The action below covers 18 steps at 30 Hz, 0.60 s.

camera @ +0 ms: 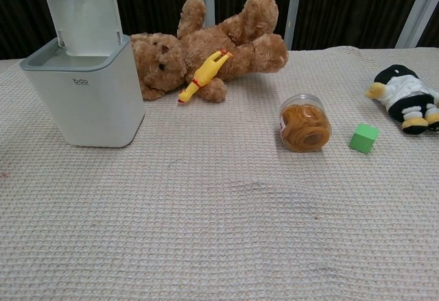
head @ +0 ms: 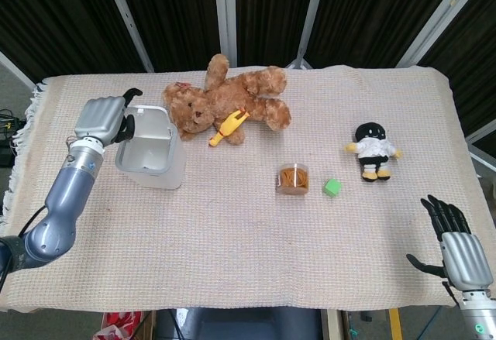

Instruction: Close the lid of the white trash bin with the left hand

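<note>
The white trash bin (head: 153, 162) stands at the table's left, its lid (head: 157, 125) still raised upright, as the chest view shows for the bin (camera: 86, 95) and lid (camera: 82, 9). My left hand (head: 105, 118) hovers at the lid's left edge, overlapping it in the head view, fingers apart and holding nothing. Whether it touches the lid is unclear, and the chest view does not show it. My right hand (head: 456, 241) hovers open at the near right corner.
A brown teddy bear (head: 225, 100) with a yellow rubber chicken (head: 229, 127) lies right behind the bin. A jar of rubber bands (head: 293, 179), a green cube (head: 332, 187) and a small black-and-white doll (head: 373, 150) sit to the right.
</note>
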Motion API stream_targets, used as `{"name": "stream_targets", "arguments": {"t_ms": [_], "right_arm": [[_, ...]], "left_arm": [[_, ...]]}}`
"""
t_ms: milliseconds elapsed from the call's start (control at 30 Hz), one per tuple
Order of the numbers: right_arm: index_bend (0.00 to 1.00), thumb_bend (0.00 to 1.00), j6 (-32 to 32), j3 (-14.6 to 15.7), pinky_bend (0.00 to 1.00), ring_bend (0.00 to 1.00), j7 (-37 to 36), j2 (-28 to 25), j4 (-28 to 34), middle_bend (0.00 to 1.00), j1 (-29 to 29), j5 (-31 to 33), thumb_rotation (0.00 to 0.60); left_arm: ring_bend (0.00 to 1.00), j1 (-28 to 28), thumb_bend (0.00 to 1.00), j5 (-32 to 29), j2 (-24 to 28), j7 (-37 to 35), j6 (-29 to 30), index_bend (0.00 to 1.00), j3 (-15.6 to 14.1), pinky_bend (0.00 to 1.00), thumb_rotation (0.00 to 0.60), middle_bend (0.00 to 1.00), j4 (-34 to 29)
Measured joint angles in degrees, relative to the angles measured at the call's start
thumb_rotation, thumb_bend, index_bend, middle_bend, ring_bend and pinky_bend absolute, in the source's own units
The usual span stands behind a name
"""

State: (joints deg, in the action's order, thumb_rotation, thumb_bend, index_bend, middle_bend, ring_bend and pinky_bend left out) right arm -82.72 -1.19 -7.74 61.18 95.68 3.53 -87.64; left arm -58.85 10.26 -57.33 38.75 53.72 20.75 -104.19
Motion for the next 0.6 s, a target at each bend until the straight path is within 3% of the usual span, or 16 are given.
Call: {"name": "stream_targets", "arguments": {"t_ms": [333, 600], "right_arm": [[0.00, 0.19, -0.17, -0.01, 0.00, 0.00, -0.20, -0.14, 0.18, 0.00, -0.15, 0.14, 0.600], [0.00, 0.19, -0.74, 0.17, 0.00, 0.00, -0.14, -0.34, 0.19, 0.00, -0.49, -0.22, 0.600]], "left_arm": [[0.91, -3.99, 0.73, -2.96, -2.82, 1.81, 1.55, 0.32, -2.38, 1.00, 0.600, 1.00, 1.24], [0.91, -4.21, 0.73, -3.32, -0.23, 2.15, 1.85, 0.34, -3.61, 1.00, 0.600, 1.00, -2.55]]}}
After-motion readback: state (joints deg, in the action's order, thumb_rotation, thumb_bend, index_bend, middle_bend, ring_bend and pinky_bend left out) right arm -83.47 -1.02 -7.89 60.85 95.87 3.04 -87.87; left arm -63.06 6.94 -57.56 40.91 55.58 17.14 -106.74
